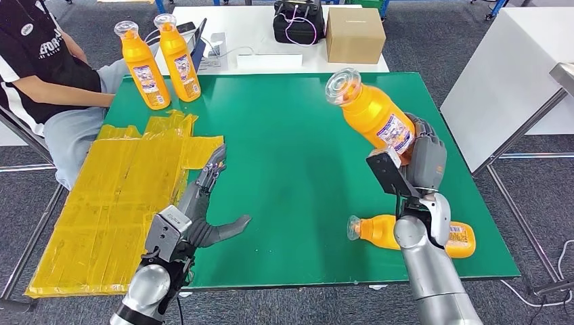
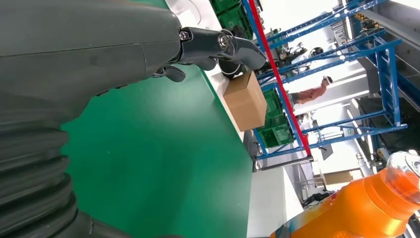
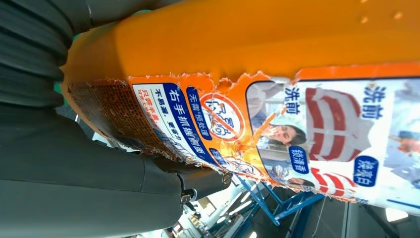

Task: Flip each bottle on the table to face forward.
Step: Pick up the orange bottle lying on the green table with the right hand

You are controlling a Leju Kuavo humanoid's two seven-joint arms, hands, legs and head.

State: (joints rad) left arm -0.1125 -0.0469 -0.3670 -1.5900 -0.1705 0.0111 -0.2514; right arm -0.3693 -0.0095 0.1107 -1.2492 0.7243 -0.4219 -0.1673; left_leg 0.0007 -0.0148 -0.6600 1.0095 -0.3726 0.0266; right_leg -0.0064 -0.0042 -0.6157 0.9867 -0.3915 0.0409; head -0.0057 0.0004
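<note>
The right hand (image 1: pixel 421 159) grips an orange bottle (image 1: pixel 371 112) by its lower body and holds it lifted above the green table (image 1: pixel 298 169), tilted with its clear cap toward about 10 o'clock. In the right wrist view the torn label (image 3: pixel 317 134) of that bottle faces the camera. A second orange bottle (image 1: pixel 386 232) lies on its side near the table's front edge at roughly 5 o'clock, just beside the right forearm, its cap pointing toward 9 o'clock. Two more bottles (image 1: pixel 157 62) stand upright at the far left corner, around 11 o'clock, next to a seated person (image 1: pixel 47 74). The left hand (image 1: pixel 203 217) hovers open over the table at about 7 o'clock, fingers spread and holding nothing, beside the yellow sheet (image 1: pixel 115 203); it seems clear of the surface, though that is hard to judge. A cardboard box (image 1: pixel 355 34) sits on the white table beyond.
</note>
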